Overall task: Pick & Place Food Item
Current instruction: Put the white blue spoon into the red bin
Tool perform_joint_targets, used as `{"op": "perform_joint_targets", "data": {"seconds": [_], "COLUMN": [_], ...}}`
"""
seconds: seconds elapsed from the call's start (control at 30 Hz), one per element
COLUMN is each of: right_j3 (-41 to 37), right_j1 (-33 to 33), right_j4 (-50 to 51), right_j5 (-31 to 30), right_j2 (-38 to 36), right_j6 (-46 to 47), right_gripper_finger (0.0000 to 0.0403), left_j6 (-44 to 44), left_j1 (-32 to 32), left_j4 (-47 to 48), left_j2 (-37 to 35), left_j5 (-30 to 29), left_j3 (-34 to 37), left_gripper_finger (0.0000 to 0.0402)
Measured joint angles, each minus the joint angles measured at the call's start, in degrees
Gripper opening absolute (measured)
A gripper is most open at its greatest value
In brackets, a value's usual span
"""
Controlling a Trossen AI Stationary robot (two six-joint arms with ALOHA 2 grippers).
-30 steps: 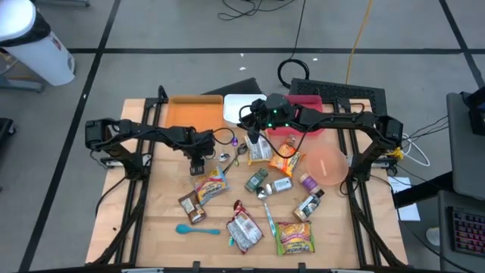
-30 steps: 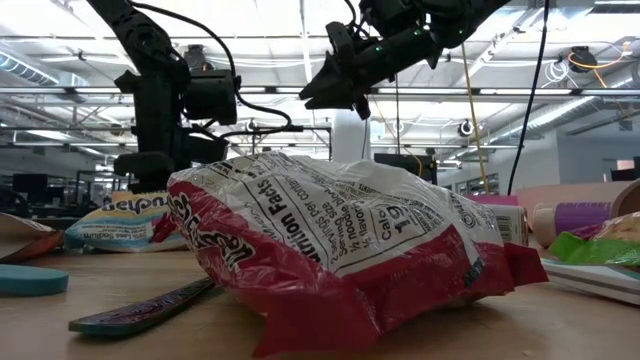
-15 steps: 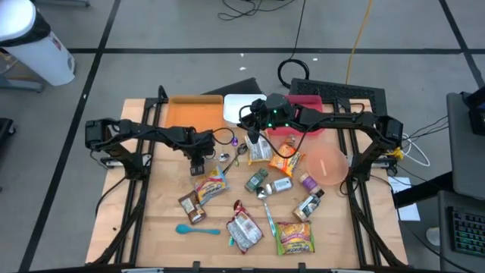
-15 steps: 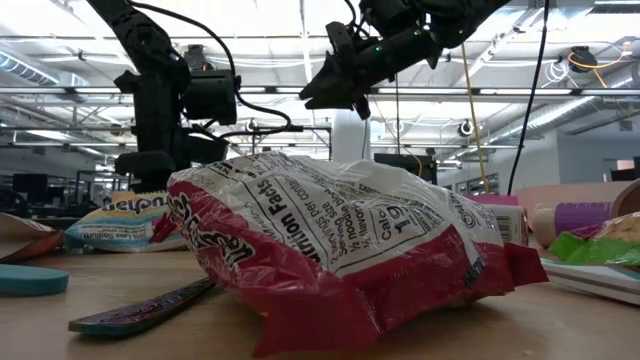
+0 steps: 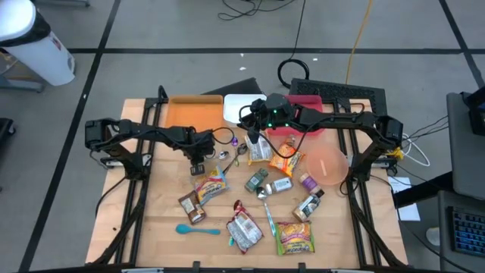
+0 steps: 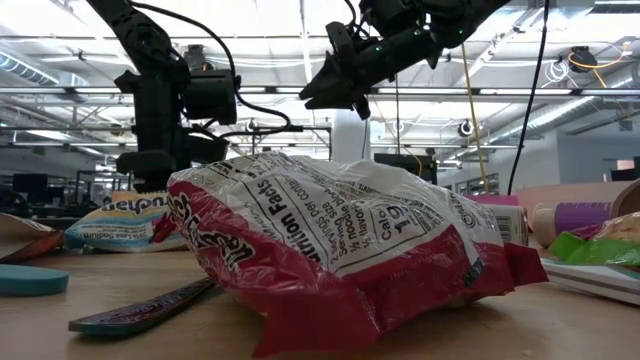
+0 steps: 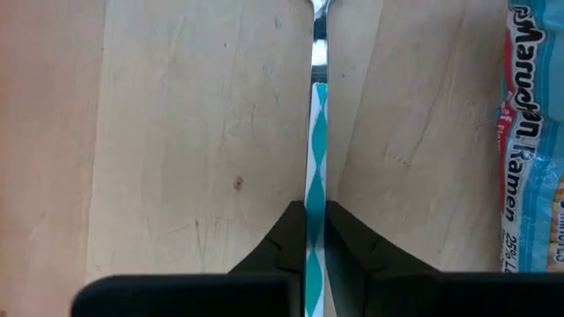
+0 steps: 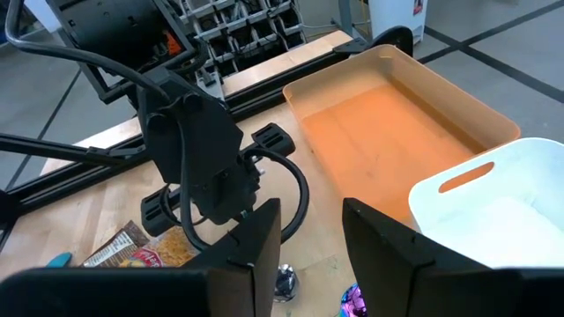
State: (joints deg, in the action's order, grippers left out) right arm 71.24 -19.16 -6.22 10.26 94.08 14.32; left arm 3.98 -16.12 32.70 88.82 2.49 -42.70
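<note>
Left gripper (image 7: 315,231) is down at the table (image 5: 159,220), fingers (image 7: 286,233) nearly together and pinching a teal-and-white patterned utensil handle (image 7: 315,150) that runs straight out between them; the metal end shows farther along the same line. Just beside it on the wood lies a blue ramen packet (image 7: 533,141), not touching the fingers. From above, that gripper (image 5: 196,161) sits left of centre, the ramen packet (image 5: 211,186) just in front of it.

Right gripper (image 8: 310,242) hangs above the table with fingers spread, nothing between them. From above it (image 5: 252,139) sits over the back-middle of the table, directly beside an orange-and-white snack packet (image 5: 260,150).

Nearest the low camera: a red-and-white chip bag (image 6: 340,260), with a teal spoon (image 5: 197,229) and a green noodle packet (image 5: 295,236) along the same front edge.

Farther back: small bottles (image 5: 267,182) mid-table, a pink bowl (image 5: 330,164) at right, then an orange tray (image 5: 195,111), white bin (image 5: 241,105) and red bin (image 5: 311,102) along the far edge.
</note>
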Motion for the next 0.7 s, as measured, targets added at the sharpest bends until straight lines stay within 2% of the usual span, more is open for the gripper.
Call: {"op": "perform_joint_targets", "data": {"seconds": [0.13,0.33,0.47,0.7], "right_j3": [0.0,0.0,0.0,0.02], "right_j1": [0.0,0.0,-0.05,-1.75], "right_j4": [0.0,0.0,0.0,0.35], "right_j5": [0.0,0.0,-0.02,0.07], "right_j2": [0.0,0.0,0.0,-1.57], "right_j6": [-0.02,-0.04,-0.23,-0.71], "right_gripper_finger": [0.0116,0.0116,0.0116,0.0116], "left_j6": [-1.78,-4.89,-6.05,-5.06], "left_j1": [0.0,-0.04,0.05,0.02], "left_j4": [0.1,1.44,2.12,5.46], "left_j2": [0.0,0.16,0.22,0.17], "left_j5": [0.24,3.6,7.01,7.16], "left_j3": [0.0,-0.93,-2.96,-8.71], "left_gripper_finger": [0.0031,0.0019,0.0019,0.0022]}}
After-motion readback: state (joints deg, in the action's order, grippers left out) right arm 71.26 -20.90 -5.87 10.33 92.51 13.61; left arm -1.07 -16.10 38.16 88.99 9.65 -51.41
